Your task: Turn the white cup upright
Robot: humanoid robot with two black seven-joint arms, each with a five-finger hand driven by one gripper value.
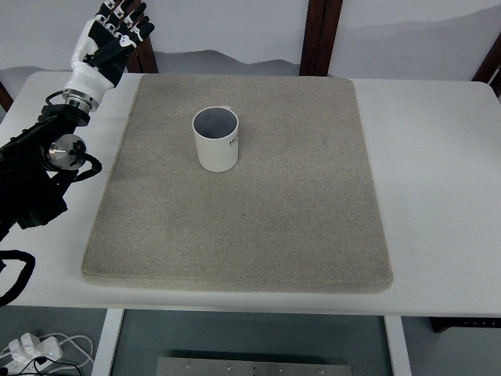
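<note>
The cup (pixel 216 141) is seen as white outside, grey inside, with small dark print on its side. The mat (pixel 243 204) is coloured a speckled beige-grey. The surface (pixel 438 196) is shown in plain white. The left hand (pixel 109 35) is patterned in black and white, and its arm (pixel 35 168) is finished in black with silver joints.

A lab-like test bench: white table (pixel 438 196), grey felt mat (pixel 250 235), cables (pixel 39 348) on the floor.
</note>
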